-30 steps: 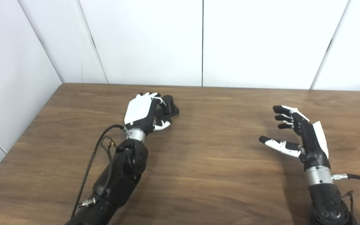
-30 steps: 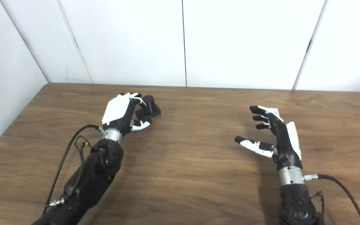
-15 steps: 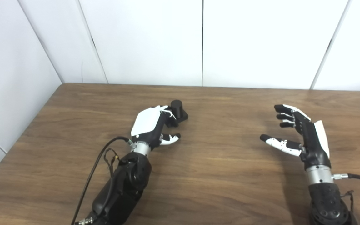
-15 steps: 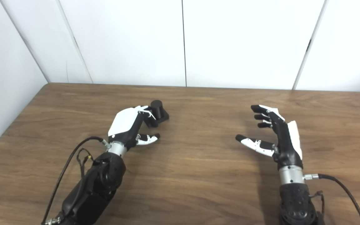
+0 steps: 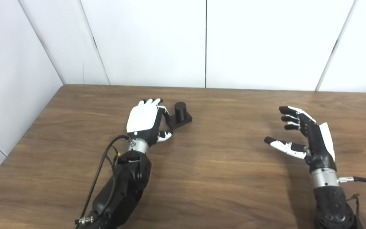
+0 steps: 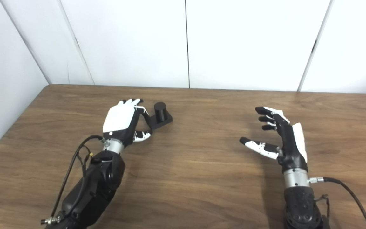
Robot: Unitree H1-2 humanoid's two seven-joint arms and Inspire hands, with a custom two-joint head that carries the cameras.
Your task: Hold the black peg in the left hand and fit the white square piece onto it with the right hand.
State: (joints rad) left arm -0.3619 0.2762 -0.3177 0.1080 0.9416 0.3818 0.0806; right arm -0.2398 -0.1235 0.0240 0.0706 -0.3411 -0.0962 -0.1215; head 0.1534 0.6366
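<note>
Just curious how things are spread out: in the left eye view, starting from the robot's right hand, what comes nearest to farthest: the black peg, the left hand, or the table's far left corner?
1. Black peg, left of centre.
2. Left hand, beside the peg.
3. Table's far left corner, at the wall.

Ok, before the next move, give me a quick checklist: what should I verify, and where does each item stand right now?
1. Black peg upright on its base: ok.
2. Left hand firmly holding the peg base: cannot tell; the fingers reach its left edge, but the grip is hard to make out.
3. Peg lifted off the table: not ok; it appears to rest there.
4. Right hand open and free: ok.
5. White square piece located: not ok; none in view.
</note>
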